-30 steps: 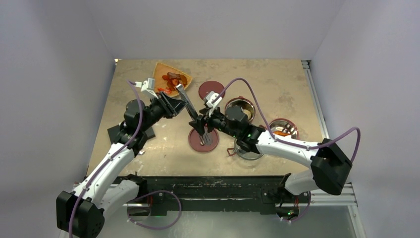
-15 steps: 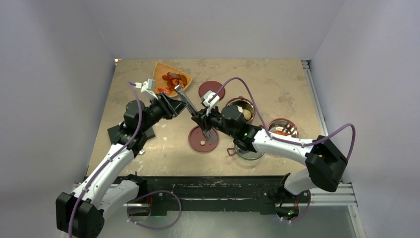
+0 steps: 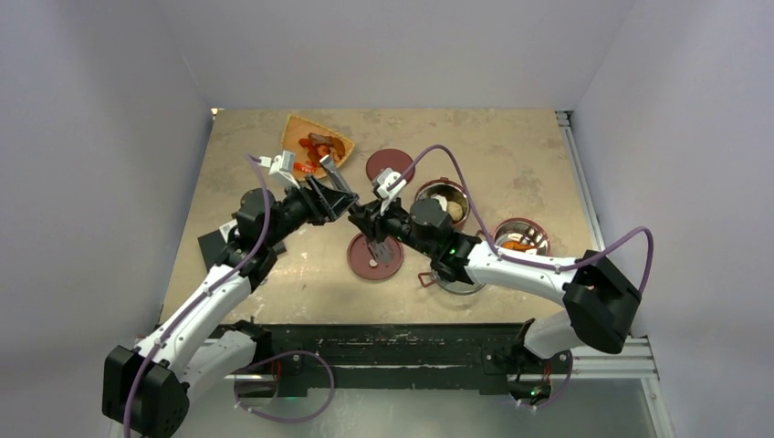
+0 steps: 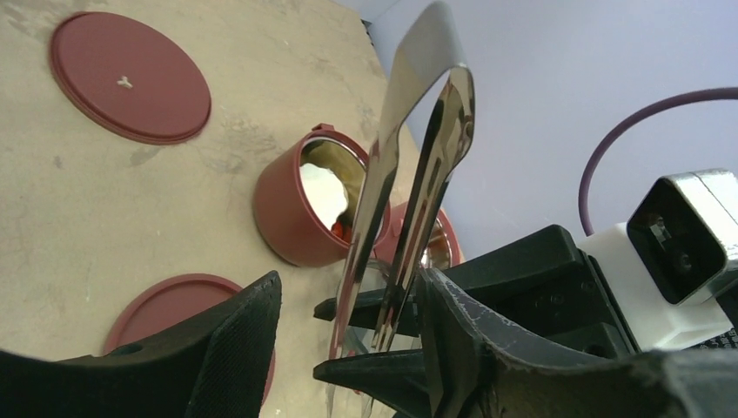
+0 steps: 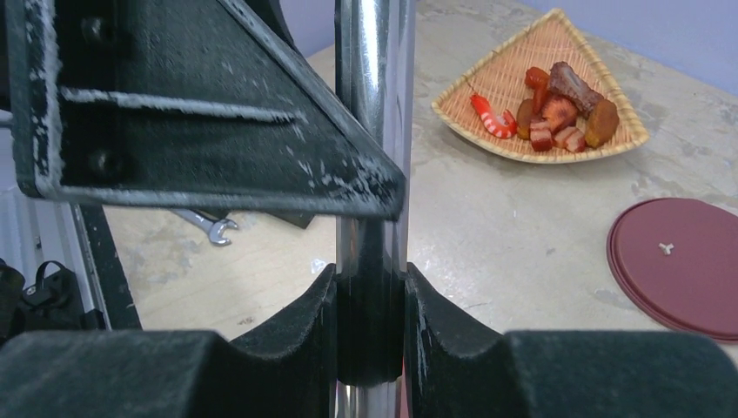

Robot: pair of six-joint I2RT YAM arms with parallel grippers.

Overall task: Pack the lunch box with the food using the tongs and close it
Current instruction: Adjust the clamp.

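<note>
- Tan tabletop (image 3: 511, 146) with plain pale walls around it.
- Your right gripper (image 5: 370, 292) is clamped on the long silvery metal tongs (image 4: 418, 174). Their arms are pinched nearly together, and the tips are hidden.
- Your left gripper (image 4: 350, 283) is spread wide around those same tongs.
- Both round dark-red, steel-lined lunch box bowls (image 4: 283, 218) sit uncovered by your right arm.
- Small red and brown food pieces (image 5: 557, 113) are on the woven orange fan tray (image 5: 513, 74), at the back, left of centre.

Arms meet tip to tip.
Left gripper (image 3: 339, 195) aims 2 o'clock, jaws parted; right gripper (image 3: 358, 215) aims 10 o'clock, clamped on tongs (image 5: 374, 87).
</note>
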